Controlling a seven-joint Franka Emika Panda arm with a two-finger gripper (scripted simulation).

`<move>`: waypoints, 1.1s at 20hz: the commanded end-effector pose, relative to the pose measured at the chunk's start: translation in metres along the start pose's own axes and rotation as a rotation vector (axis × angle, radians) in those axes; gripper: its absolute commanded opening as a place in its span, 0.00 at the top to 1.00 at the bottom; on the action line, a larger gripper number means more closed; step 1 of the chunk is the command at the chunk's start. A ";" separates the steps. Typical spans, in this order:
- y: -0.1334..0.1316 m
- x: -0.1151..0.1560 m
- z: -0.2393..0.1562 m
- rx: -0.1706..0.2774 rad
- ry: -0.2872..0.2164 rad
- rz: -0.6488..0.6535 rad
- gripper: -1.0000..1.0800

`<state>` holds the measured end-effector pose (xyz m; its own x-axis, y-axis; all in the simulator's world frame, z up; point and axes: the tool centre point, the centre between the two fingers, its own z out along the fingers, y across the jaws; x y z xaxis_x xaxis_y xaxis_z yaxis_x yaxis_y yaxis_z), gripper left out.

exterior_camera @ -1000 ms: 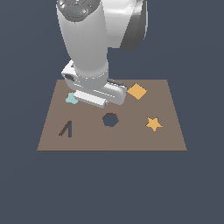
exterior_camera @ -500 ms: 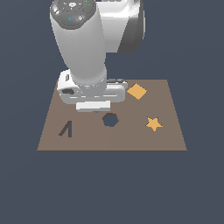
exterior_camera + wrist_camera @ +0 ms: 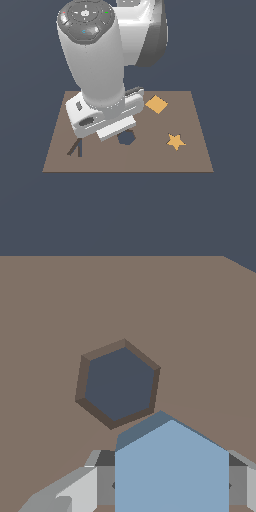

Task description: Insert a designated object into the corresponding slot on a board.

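Blue hexagonal block sits pinched between the grey jaws, flat faces against the fingers, so it shouldn't twist on the way down. Just beyond its leading edge is the hexagonal slot, dark and open, and it doesn't look squarely underneath yet. Out wider, the arm's bulk hangs low over the brown board, barely covering the edge of that slot. Orange diamond and star lie well apart.

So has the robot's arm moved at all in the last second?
Yes. In the exterior view the arm has shifted toward the near edge of the board, and its gripper now barely covers the edge of the hexagonal hole.
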<state>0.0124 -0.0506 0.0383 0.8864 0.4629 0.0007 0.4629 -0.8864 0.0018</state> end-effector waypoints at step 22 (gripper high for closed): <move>-0.022 0.043 -0.002 0.000 0.000 -0.806 1.00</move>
<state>0.0401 -0.0133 0.0403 0.3102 0.9507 -0.0005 0.9507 -0.3102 0.0015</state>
